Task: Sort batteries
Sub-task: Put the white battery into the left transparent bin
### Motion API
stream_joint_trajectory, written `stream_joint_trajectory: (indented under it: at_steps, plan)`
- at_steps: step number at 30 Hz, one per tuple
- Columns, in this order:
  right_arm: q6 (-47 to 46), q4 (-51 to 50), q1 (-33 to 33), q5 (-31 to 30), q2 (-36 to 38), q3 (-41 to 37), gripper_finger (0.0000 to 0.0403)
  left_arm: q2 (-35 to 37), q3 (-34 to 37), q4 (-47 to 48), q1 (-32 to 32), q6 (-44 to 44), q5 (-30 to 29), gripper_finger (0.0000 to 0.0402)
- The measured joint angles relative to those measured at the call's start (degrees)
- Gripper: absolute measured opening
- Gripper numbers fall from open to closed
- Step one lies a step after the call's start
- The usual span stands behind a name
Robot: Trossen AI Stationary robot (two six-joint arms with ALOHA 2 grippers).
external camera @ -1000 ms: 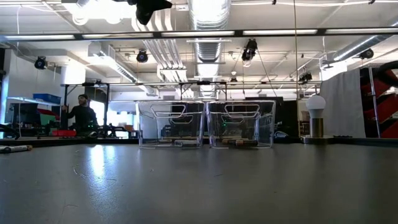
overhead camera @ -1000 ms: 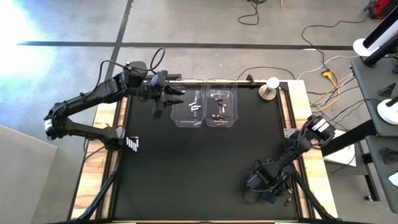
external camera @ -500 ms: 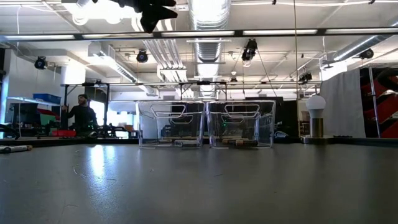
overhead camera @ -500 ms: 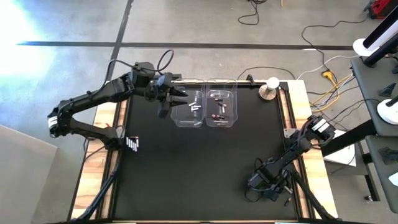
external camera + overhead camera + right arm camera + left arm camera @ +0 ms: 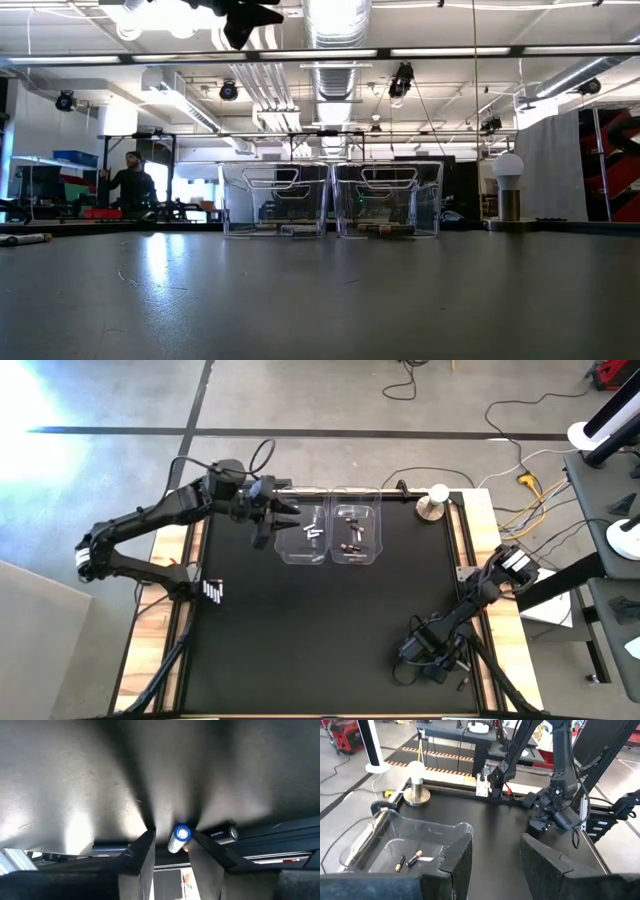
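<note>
Starting at the bottom right of the high view, the right gripper is low over the black table mat. In its wrist view a silvery-white cylindrical battery with a blue end stands between its two dark fingers, and a dark battery lies just beside; whether the fingers already pinch the silvery one I cannot tell. At the left edge of the mat, a small row of silvery-white batteries waits unsorted.

Farther up, two clear rectangular plastic bins stand side by side. The left bin holds a few silvery-white cells, the right bin some dark cells with reddish ends. The left gripper hovers at the left bin's outer side, its fingers spread and empty.

So, as I judge, the sorting is partly done; the row and the cells near the right gripper remain.
</note>
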State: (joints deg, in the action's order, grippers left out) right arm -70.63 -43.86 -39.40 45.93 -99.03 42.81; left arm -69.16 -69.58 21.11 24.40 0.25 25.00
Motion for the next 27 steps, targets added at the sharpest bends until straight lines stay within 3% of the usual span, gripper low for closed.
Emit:
stream_joint_trajectory:
  at_steps: [11,17,23,27]
  plan:
    - [-1.57,3.53,-0.07,-1.18,-0.04,-2.34,0.0074,8.50,-0.02,-11.22,0.00,-2.77,0.00,0.0143]
    - [-1.86,4.21,-0.15,-3.00,-0.08,-2.42,0.0058,11.29,-0.02,-8.91,0.00,-9.31,-0.15,0.0143]
    - [-4.89,5.22,-0.04,-3.30,-0.08,-2.41,0.0052,13.64,-0.02,-12.06,-0.02,-9.95,11.28,0.0143]
    - [-5.92,4.97,-0.09,-4.13,-0.09,-1.57,0.0053,16.51,-0.02,-16.86,0.08,-10.74,8.85,0.0143]
